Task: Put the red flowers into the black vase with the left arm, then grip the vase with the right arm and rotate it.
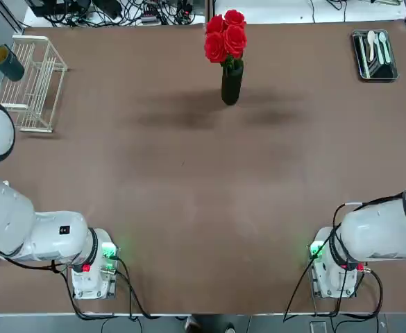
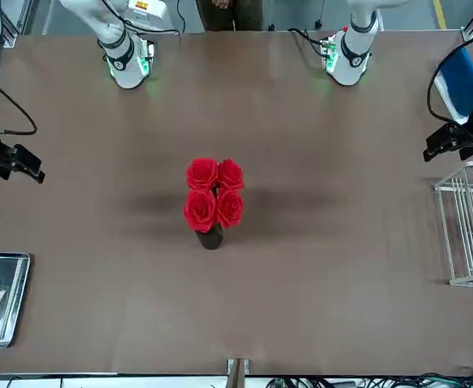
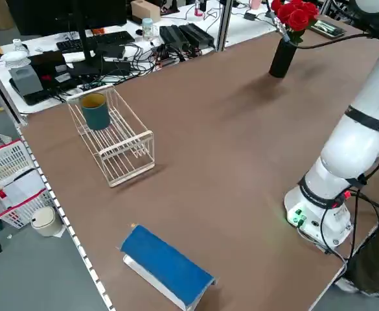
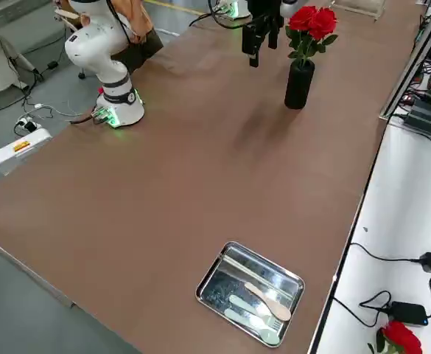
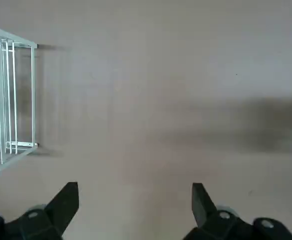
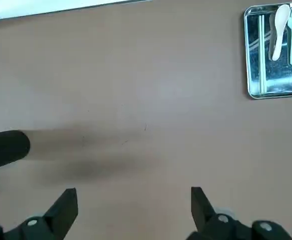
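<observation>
left gripper [image 5: 135, 200]: jaws spread, empty, raised near its base | right gripper [image 6: 133, 202]: jaws spread, empty, well short of the vase | black vase [image 1: 232, 83]: upright at the table's far middle | red flowers [image 1: 225, 37]: already in the vase | left: grip and rotate vase, apparently

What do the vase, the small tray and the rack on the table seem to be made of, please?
Black vase: matte and opaque with no glints, perhaps ceramic or plastic. Tray: polished metal, with mirror-like reflections. Rack: thin wire with a white coating, probably coated metal.
</observation>
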